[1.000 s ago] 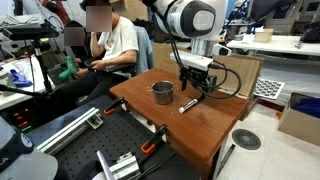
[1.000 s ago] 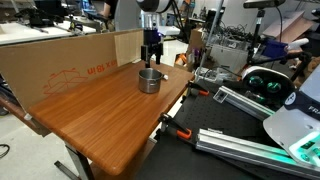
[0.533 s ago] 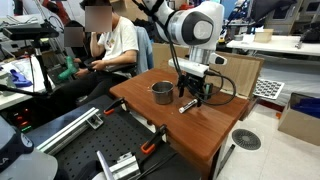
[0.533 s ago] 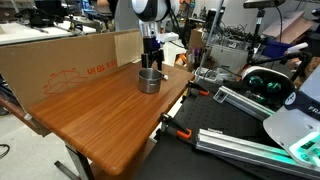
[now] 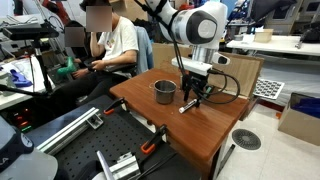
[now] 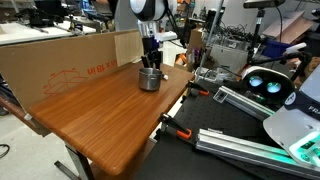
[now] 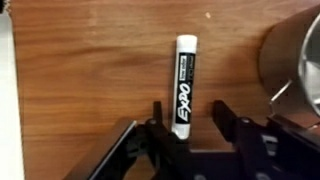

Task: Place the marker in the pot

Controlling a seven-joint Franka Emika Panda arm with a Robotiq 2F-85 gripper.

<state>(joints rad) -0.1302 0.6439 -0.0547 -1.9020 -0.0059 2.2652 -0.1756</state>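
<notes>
The marker [image 7: 185, 80], a black-and-white Expo pen, lies flat on the wooden table [image 5: 205, 130] and points away from the wrist camera. My gripper [image 7: 188, 106] is low over the table and straddles the marker's near end. Its jaws are partly narrowed: the left finger sits close against the marker, and a gap remains at the right finger, so it is open. The steel pot [image 7: 296, 60] stands upright just to the right of the marker. In an exterior view the pot [image 5: 163, 92] is beside the gripper [image 5: 191, 99] and the marker [image 5: 186, 106]. From the opposite side, the pot [image 6: 149, 80] partly hides the marker.
A cardboard wall [image 6: 60, 62] runs along one table edge. A seated person [image 5: 112, 42] is behind the table. Clamps [image 5: 150, 146] and metal rails [image 5: 65, 128] lie below the front edge. The table [image 6: 110, 120] has wide bare wood past the pot.
My gripper has come down onto the table around the marker, and its jaws have narrowed from wide open. The marker and pot have not moved.
</notes>
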